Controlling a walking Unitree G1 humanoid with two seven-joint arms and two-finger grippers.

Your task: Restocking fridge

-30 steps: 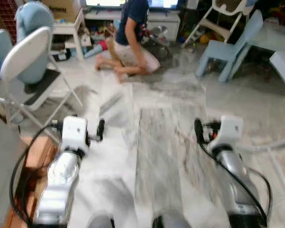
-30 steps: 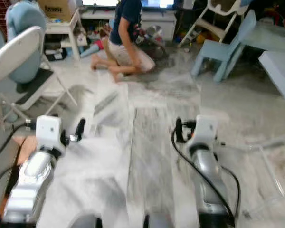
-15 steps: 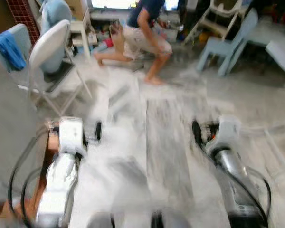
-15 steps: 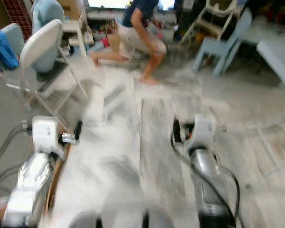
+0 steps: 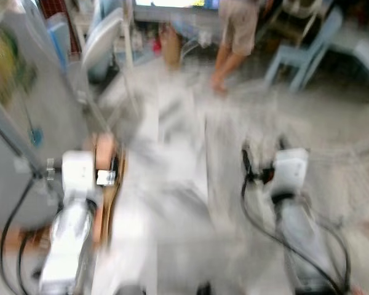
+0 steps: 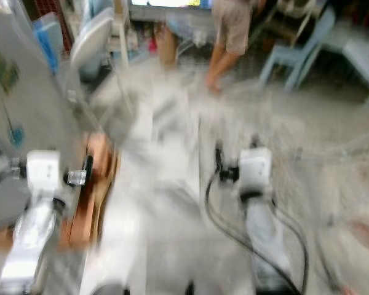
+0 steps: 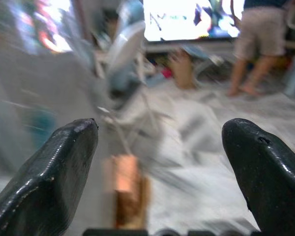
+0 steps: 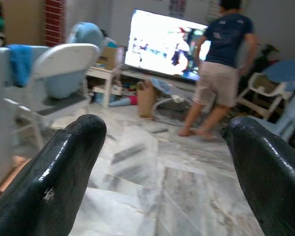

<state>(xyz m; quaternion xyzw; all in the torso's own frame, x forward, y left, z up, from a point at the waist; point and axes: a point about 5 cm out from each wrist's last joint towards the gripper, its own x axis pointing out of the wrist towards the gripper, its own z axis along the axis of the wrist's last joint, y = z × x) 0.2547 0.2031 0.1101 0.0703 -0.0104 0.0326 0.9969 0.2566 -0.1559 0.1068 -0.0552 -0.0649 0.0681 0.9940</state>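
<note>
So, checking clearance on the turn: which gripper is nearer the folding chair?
Left. The left gripper is on the folding chair's side; the right gripper is farther across the floor.

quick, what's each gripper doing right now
left gripper: open, holding nothing
right gripper: open, holding nothing

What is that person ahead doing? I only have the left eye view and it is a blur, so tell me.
Observer: The person stands with their back to us, facing a lit television.
Operator: Report the right gripper.
Observer: The right gripper is open, with nothing between its fingers.
Operator: Now the left.
Observer: The left gripper is open too and holds nothing.
</note>
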